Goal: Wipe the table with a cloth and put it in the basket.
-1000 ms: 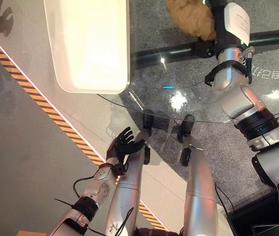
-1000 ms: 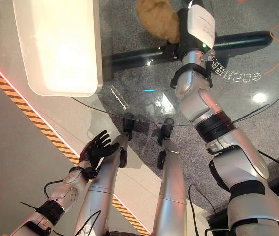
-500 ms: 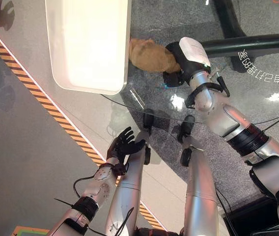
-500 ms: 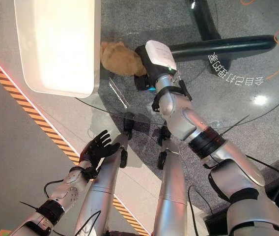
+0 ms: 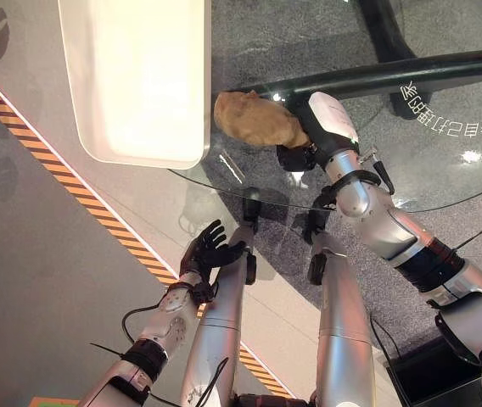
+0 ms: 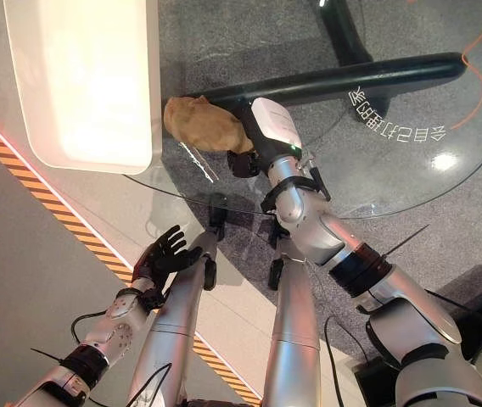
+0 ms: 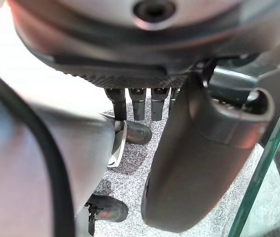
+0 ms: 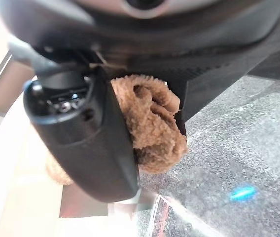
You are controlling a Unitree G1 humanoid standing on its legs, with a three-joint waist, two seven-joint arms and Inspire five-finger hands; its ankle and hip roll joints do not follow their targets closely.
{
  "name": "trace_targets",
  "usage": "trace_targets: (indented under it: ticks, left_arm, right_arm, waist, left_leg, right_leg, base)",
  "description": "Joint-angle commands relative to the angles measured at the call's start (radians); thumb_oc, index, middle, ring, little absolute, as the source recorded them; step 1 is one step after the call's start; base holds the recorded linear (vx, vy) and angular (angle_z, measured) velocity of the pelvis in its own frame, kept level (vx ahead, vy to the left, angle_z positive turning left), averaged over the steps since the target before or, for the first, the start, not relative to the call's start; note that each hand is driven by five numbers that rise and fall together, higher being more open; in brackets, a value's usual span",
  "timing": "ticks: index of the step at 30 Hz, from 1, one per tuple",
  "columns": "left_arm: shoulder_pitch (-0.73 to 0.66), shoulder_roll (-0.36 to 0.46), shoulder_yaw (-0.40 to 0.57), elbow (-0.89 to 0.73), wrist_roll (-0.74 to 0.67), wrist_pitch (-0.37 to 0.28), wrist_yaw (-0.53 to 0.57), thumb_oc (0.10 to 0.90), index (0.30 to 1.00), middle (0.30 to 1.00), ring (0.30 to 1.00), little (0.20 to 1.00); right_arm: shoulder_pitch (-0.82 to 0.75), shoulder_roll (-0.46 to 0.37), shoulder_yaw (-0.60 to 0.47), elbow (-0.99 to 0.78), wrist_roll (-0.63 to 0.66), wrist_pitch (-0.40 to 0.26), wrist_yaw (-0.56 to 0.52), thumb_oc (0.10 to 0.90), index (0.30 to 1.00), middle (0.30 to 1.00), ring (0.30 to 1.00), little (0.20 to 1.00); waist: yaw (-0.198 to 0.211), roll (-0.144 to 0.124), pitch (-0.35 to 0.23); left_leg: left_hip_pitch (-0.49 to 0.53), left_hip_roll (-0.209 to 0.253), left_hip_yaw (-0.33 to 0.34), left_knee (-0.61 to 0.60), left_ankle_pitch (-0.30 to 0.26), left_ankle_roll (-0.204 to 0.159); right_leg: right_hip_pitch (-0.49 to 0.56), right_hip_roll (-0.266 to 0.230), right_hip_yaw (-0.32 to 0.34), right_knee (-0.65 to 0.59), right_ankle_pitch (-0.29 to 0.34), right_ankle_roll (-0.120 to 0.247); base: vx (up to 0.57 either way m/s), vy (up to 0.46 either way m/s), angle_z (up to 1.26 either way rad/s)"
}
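Observation:
A brown fluffy cloth lies bunched on the round glass table, near its left edge. My right hand is shut on the cloth's right end. In the right wrist view the cloth is pinched between the thumb and the curled fingers. A white, rounded, rectangular basket sits just left of the cloth, overhanging the table's left rim. My left hand hangs open below the table's near edge, fingers spread, holding nothing. Its straight fingers show in the left wrist view.
Black table-base bars cross beneath the glass. A small clear strip lies on the glass near the cloth. Orange-and-black striped tape runs diagonally over the floor on the left.
My right hand has dragged the cloth from the far side of the table toward me and leftward, up beside the white basket. The left hand has stayed put. The camera shifted slightly.

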Motion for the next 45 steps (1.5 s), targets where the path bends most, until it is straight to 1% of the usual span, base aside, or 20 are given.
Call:
trace_targets:
  ticks: [1,6,7,9,10,12,15,18,24,25,28,30,31,34,36,37,38,40,42,45]
  left_arm:
    - [0.117,-0.026,-0.009,-0.018,0.013,-0.015,-0.003,0.800,0.900,0.900,0.900,0.900]
    - [0.126,-0.017,0.002,-0.022,0.019,-0.003,-0.003,0.800,0.900,0.900,0.900,0.900]
    - [0.126,-0.017,0.002,-0.022,0.019,-0.003,-0.003,0.800,0.900,0.900,0.900,0.900]
    - [0.129,-0.012,-0.001,-0.023,0.016,-0.004,-0.005,0.800,0.900,0.900,0.900,0.900]
    - [0.113,-0.008,-0.003,-0.027,0.012,-0.005,-0.001,0.800,0.900,0.900,0.900,0.900]
    - [0.115,-0.002,-0.008,-0.033,0.007,-0.004,-0.001,0.800,0.900,0.900,0.900,0.900]
    - [0.114,-0.005,-0.020,-0.032,0.004,-0.008,0.002,0.800,0.900,0.900,0.900,0.900]
    - [0.113,-0.004,-0.024,-0.039,-0.001,-0.008,0.007,0.800,0.900,0.900,0.900,0.900]
    - [0.125,0.010,-0.027,-0.061,-0.011,-0.009,0.011,0.800,0.900,0.900,0.900,0.900]
    - [0.129,0.014,-0.026,-0.067,-0.017,-0.009,0.009,0.800,0.900,0.900,0.900,0.900]
    - [0.135,0.014,-0.026,-0.068,-0.019,-0.015,0.007,0.800,0.900,0.900,0.900,0.900]
    - [0.146,0.011,-0.023,-0.079,-0.018,-0.019,0.014,0.800,0.900,0.900,0.900,0.900]
    - [0.146,0.011,-0.023,-0.079,-0.018,-0.019,0.014,0.800,0.900,0.900,0.900,0.900]
    - [0.157,0.017,-0.020,-0.087,-0.021,-0.025,0.012,0.800,0.900,0.900,0.900,0.900]
    - [0.160,0.020,-0.018,-0.094,-0.021,-0.022,0.014,0.800,0.900,0.900,0.900,0.900]
    - [0.162,0.025,-0.016,-0.105,-0.020,-0.017,0.018,0.800,0.900,0.900,0.900,0.900]
    - [0.162,0.030,-0.015,-0.108,-0.022,-0.015,0.017,0.800,0.900,0.900,0.900,0.900]
    - [0.161,0.027,-0.013,-0.109,-0.020,-0.016,0.016,0.800,0.900,0.900,0.900,0.900]
    - [0.157,0.028,-0.016,-0.112,-0.019,-0.011,0.023,0.800,0.900,0.900,0.900,0.900]
    - [0.152,0.023,-0.013,-0.113,-0.017,-0.003,0.028,0.800,0.900,0.900,0.900,0.900]
  right_arm:
    - [0.065,-0.054,-0.058,-0.038,0.014,-0.003,-0.110,0.100,0.300,0.300,0.300,0.200]
    - [0.042,-0.089,-0.151,0.085,0.042,0.003,-0.234,0.100,0.300,0.300,0.300,0.200]
    - [0.042,-0.089,-0.151,0.085,0.042,0.003,-0.234,0.100,0.300,0.300,0.300,0.200]
    - [0.021,-0.107,-0.177,0.127,0.076,0.004,-0.289,0.100,0.300,0.300,0.300,0.200]
    - [-0.015,-0.123,-0.206,0.169,0.109,-0.006,-0.348,0.100,0.300,0.300,0.300,0.200]
    - [-0.034,-0.134,-0.231,0.199,0.144,-0.017,-0.403,0.100,0.300,0.300,0.300,0.200]
    - [-0.069,-0.140,-0.263,0.273,0.174,-0.013,-0.477,0.100,0.300,0.300,0.300,0.200]
    - [-0.091,-0.155,-0.271,0.313,0.206,-0.001,-0.522,0.100,0.300,0.300,0.300,0.200]
    - [-0.081,-0.184,-0.322,0.369,0.296,-0.024,-0.613,0.100,0.300,0.300,0.300,0.200]
    - [-0.071,-0.193,-0.343,0.378,0.335,-0.029,-0.643,0.100,0.300,0.300,0.300,0.200]
    - [-0.055,-0.201,-0.365,0.379,0.368,-0.034,-0.665,0.100,0.300,0.300,0.300,0.200]
    - [-0.009,-0.203,-0.416,0.383,0.430,-0.064,-0.725,0.100,0.300,0.300,0.300,0.200]
    - [-0.006,-0.203,-0.419,0.383,0.432,-0.065,-0.727,0.100,0.300,0.300,0.300,0.200]
    - [0.033,-0.210,-0.470,0.397,0.491,-0.113,-0.789,0.100,0.300,0.300,0.300,0.200]
    - [0.046,-0.209,-0.491,0.401,0.509,-0.139,-0.804,0.100,0.300,0.300,0.300,0.200]
    - [0.060,-0.206,-0.512,0.396,0.543,-0.192,-0.820,0.100,0.300,0.300,0.300,0.200]
    - [0.067,-0.206,-0.527,0.393,0.580,-0.225,-0.821,0.100,0.300,0.300,0.300,0.200]
    - [0.076,-0.184,-0.560,0.393,0.663,-0.331,-0.816,0.100,0.300,0.300,0.300,0.200]
    - [0.082,-0.175,-0.570,0.390,0.697,-0.382,-0.791,0.100,0.300,0.300,0.300,0.200]
    - [0.079,-0.162,-0.563,0.347,0.666,-0.375,-0.741,0.100,0.300,0.300,0.300,0.200]
  waist:
    - [-0.001,0.022,-0.021]
    - [-0.004,0.020,-0.021]
    - [-0.004,0.020,-0.021]
    - [-0.004,0.022,-0.021]
    - [-0.006,0.023,-0.021]
    - [-0.005,0.026,-0.021]
    - [-0.002,0.032,-0.021]
    - [-0.001,0.035,-0.021]
    - [-0.002,0.040,-0.021]
    - [-0.005,0.042,-0.021]
    - [-0.008,0.043,-0.021]
    - [-0.014,0.043,-0.021]
    - [-0.014,0.043,-0.021]
    - [-0.018,0.042,-0.021]
    - [-0.019,0.042,-0.021]
    - [-0.020,0.041,-0.021]
    - [-0.021,0.040,-0.021]
    - [-0.022,0.038,-0.021]
    - [-0.023,0.036,-0.021]
    - [-0.023,0.034,-0.021]
  left_leg:
    - [0.052,-0.053,0.037,0.074,-0.145,0.040]
    - [0.056,-0.046,0.037,0.080,-0.153,0.043]
    - [0.056,-0.046,0.037,0.080,-0.153,0.043]
    - [0.057,-0.043,0.037,0.081,-0.155,0.043]
    - [0.022,-0.044,0.040,0.079,-0.129,0.048]
    - [0.019,-0.044,0.038,0.083,-0.133,0.047]
    - [0.017,-0.045,0.037,0.085,-0.138,0.048]
    - [0.019,-0.045,0.036,0.079,-0.138,0.047]
    - [0.020,-0.046,0.036,0.073,-0.139,0.048]
    - [0.019,-0.047,0.037,0.070,-0.138,0.048]
    - [0.022,-0.047,0.039,0.067,-0.138,0.048]
    - [0.024,-0.045,0.043,0.062,-0.139,0.049]
    - [0.024,-0.045,0.043,0.062,-0.139,0.049]
    - [0.027,-0.047,0.044,0.056,-0.138,0.051]
    - [0.028,-0.047,0.045,0.055,-0.138,0.052]
    - [0.030,-0.048,0.044,0.052,-0.138,0.053]
    - [0.030,-0.048,0.044,0.053,-0.139,0.053]
    - [0.033,-0.048,0.045,0.051,-0.139,0.054]
    - [0.036,-0.050,0.044,0.049,-0.139,0.054]
    - [0.035,-0.051,0.044,0.048,-0.135,0.054]
  right_leg:
    - [0.022,0.043,0.005,-0.033,0.021,0.057]
    - [0.024,0.045,0.008,-0.026,0.023,0.058]
    - [0.024,0.045,0.008,-0.026,0.023,0.058]
    - [0.024,0.046,0.010,-0.027,0.026,0.058]
    - [-0.009,0.044,0.007,-0.038,0.058,0.051]
    - [-0.012,0.045,0.009,-0.034,0.058,0.051]
    - [-0.015,0.049,0.012,-0.032,0.056,0.049]
    - [-0.012,0.051,0.011,-0.039,0.055,0.047]
    - [-0.011,0.054,0.014,-0.048,0.055,0.045]
    - [-0.012,0.056,0.016,-0.053,0.057,0.045]
    - [-0.010,0.057,0.018,-0.058,0.058,0.045]
    - [-0.008,0.059,0.023,-0.066,0.058,0.044]
    - [-0.007,0.060,0.023,-0.066,0.058,0.044]
    - [-0.003,0.063,0.025,-0.076,0.060,0.044]
    - [-0.001,0.063,0.026,-0.079,0.062,0.044]
    - [0.002,0.064,0.025,-0.084,0.063,0.045]
    - [0.003,0.066,0.026,-0.085,0.064,0.045]
    - [0.007,0.068,0.027,-0.088,0.066,0.044]
    - [0.011,0.068,0.026,-0.092,0.066,0.044]
    - [0.010,0.068,0.027,-0.094,0.070,0.044]
  base:
    - [0.00,0.000,0.00]
    - [0.01,-0.029,-0.03]
    - [-0.01,-0.021,-0.06]
    - [-0.03,-0.027,-0.08]
    - [-0.05,-0.029,-0.04]
    - [-0.02,-0.021,-0.03]
    - [0.00,-0.005,-0.04]
    - [-0.01,-0.002,-0.07]
    - [0.00,-0.001,-0.02]
    - [0.00,0.000,0.00]
    - [0.00,0.000,0.00]
    - [0.00,0.000,0.00]
    - [0.00,0.000,0.00]
    - [0.00,0.005,-0.02]
    - [-0.01,0.000,-0.03]
    - [0.00,0.000,0.00]
    - [0.00,0.000,0.00]
    - [0.00,0.000,0.00]
    - [0.00,-0.007,-0.02]
    - [-0.01,-0.004,-0.04]
